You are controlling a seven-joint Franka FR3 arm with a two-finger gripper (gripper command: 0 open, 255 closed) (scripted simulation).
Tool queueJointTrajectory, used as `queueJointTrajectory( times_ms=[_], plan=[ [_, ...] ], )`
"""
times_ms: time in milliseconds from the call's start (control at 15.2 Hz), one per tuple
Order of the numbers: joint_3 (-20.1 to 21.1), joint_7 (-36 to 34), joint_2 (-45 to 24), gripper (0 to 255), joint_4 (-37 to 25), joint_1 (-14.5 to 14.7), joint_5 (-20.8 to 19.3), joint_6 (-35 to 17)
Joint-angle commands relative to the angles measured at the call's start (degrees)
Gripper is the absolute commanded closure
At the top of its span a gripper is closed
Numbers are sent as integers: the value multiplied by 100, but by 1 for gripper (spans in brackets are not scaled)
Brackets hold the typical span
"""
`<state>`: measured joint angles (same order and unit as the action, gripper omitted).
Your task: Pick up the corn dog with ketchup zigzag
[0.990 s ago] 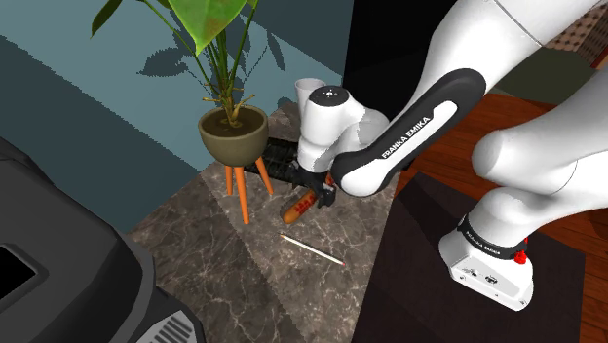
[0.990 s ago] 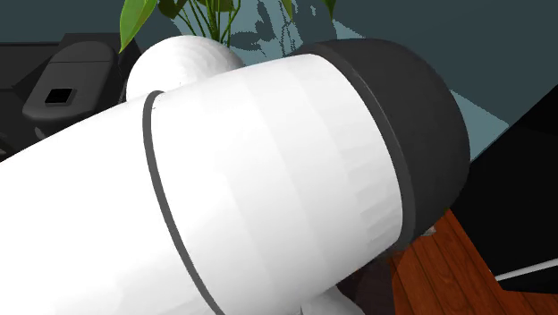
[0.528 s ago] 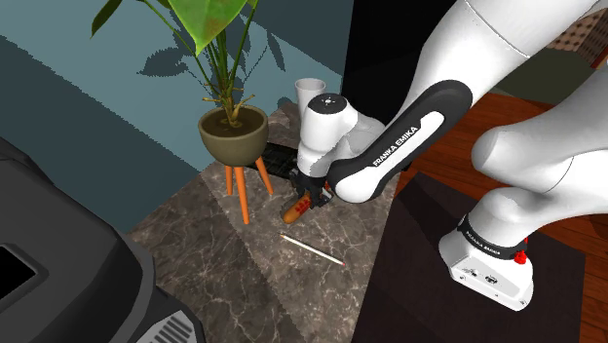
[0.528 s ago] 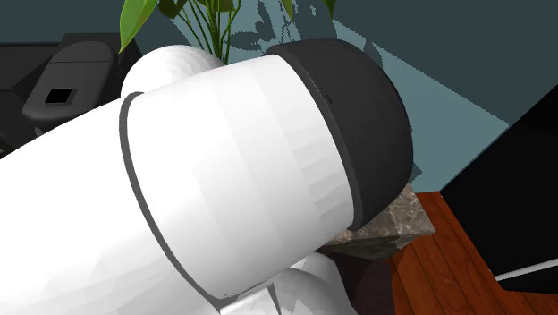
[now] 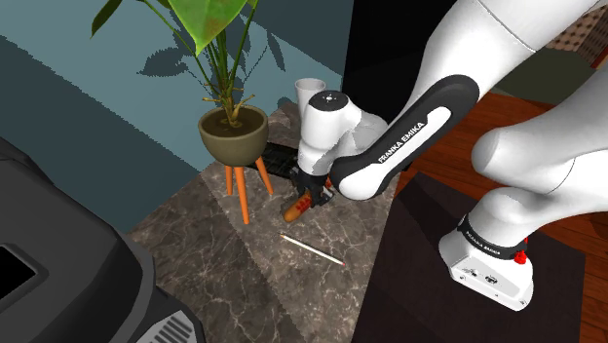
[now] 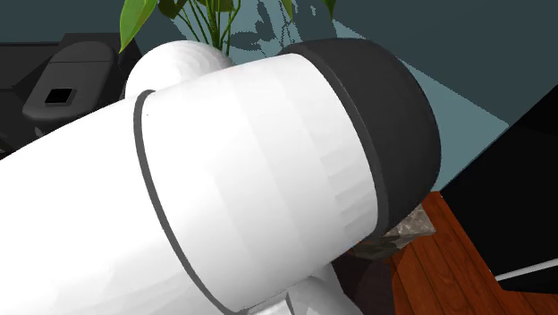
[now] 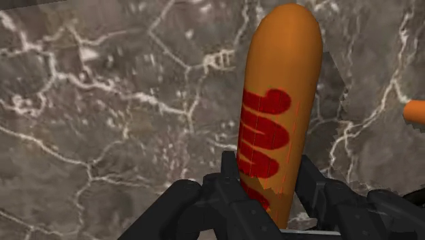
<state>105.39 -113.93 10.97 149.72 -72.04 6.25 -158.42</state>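
Note:
The corn dog (image 7: 279, 102) is an orange-brown roll with a red ketchup zigzag along its side. My black gripper (image 7: 269, 185) is shut on its near end, with one finger (image 7: 228, 176) pressed to each side. In the shoulder view the gripper (image 5: 310, 198) hangs low over the dark marble counter (image 5: 224, 263), and the corn dog (image 5: 292, 209) juts out from it toward the plant stand. I cannot tell whether the corn dog is clear of the counter.
A potted plant (image 5: 234, 132) on orange legs stands close beside the corn dog; one leg (image 7: 414, 110) shows near the fingers. A thin stick (image 5: 312, 248) lies on the counter in front. A white cup (image 5: 310, 88) stands behind, a black appliance (image 5: 58, 263) at the left. My arm (image 6: 224, 197) blocks the second exterior view.
The fingers have closed on the corn dog. The forearm dipped and came back up a little; the corn dog has barely shifted.

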Motion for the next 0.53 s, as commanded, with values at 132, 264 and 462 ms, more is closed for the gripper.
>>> queueJointTrajectory(
  times_ms=[132,264,462],
  plan=[
    [-1837,-376,-267,255,-16,1719,-588,324],
    [-2701,-165,-125,255,-37,2611,-322,503],
    [-3362,260,209,255,-87,3320,229,796]
  ],
)
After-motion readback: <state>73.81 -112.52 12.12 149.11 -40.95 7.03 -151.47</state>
